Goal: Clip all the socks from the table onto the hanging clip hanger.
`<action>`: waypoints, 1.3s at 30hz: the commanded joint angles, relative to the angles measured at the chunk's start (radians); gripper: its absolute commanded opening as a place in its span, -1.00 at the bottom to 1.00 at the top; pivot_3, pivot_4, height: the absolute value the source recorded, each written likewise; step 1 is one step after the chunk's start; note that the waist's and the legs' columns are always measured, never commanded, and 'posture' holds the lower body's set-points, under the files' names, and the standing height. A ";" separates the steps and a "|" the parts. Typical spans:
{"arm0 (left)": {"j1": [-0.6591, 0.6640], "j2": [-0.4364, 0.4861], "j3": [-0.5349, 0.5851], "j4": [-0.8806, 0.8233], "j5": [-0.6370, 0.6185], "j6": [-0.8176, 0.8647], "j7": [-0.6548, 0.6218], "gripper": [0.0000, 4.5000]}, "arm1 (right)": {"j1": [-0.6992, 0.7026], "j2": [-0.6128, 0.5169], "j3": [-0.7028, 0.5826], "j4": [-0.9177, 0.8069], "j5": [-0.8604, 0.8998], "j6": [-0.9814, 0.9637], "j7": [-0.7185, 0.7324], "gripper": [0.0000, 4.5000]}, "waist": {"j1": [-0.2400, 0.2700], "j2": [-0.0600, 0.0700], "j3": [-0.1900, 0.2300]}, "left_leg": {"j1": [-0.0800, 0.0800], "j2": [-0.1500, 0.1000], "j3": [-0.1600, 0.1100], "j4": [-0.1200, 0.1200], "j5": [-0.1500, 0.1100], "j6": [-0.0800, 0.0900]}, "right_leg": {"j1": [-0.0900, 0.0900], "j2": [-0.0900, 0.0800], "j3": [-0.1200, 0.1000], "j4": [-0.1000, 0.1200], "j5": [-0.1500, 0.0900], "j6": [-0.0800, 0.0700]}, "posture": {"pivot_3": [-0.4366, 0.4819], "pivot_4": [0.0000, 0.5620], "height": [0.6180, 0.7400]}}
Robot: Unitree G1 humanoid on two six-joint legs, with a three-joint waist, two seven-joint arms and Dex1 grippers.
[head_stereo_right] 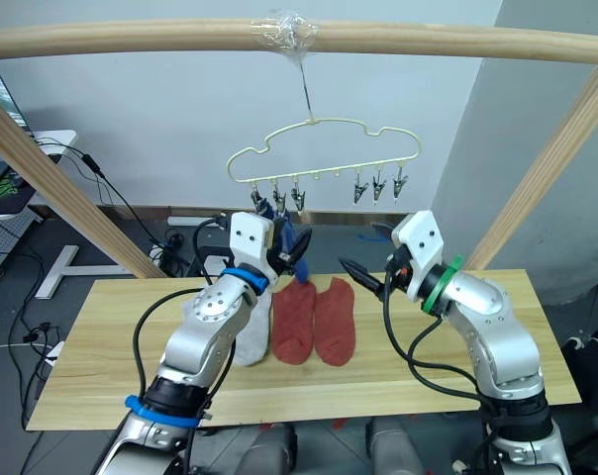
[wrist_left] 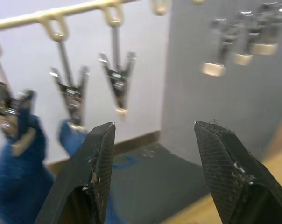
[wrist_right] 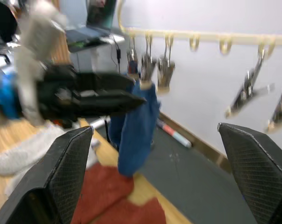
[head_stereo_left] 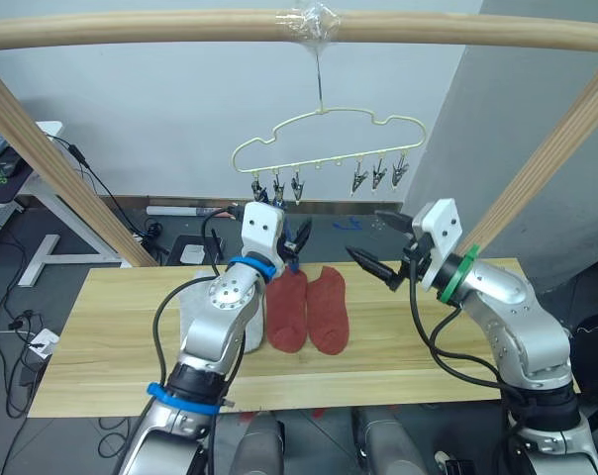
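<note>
Partly spread, the fingers of the left pincer [head_stereo_left: 297, 240] are seen empty at centre frame in the head views, raised just below the left group of clips [head_stereo_left: 276, 185] on the clip hanger [head_stereo_left: 324, 139]. A blue sock [wrist_right: 134, 128] is seen hanging from those clips beside the pincer; whether a second blue one hangs with it cannot be told. The right pincer [head_stereo_left: 378, 242] is held right of centre, its fingers likewise apart and empty, below the three free clips [head_stereo_left: 378, 175] at the hanger's right.

On the counter [head_stereo_left: 101, 327], lower centre, two rust-red socks [head_stereo_left: 307, 309] are laid side by side, touching, and light grey socks [head_stereo_left: 195, 312] lie just left of them, partly hidden by the left arm.

The socks are judged light, limp and not slippery; they would fold and droop once lifted. A hold near the cuff edge is advised, with a short margin of fabric left proud of the fingers so it can be fed into a clip. The hanger, slung by a thin hook from the wooden bar [head_stereo_left: 131, 30], is likely to swing when pressed.
</note>
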 commanded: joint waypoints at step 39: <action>-0.279 -0.125 0.126 0.418 0.166 -0.301 0.024 0.22 | -0.040 -0.056 -0.026 -0.017 0.062 0.000 -0.072 1.00 | -0.023 0.000 0.000 | 0.000 0.000 0.000 0.000 0.000 0.000 | 0.000 0.000 0.000 0.000 0.000 0.001 | -0.19 -0.24 1.00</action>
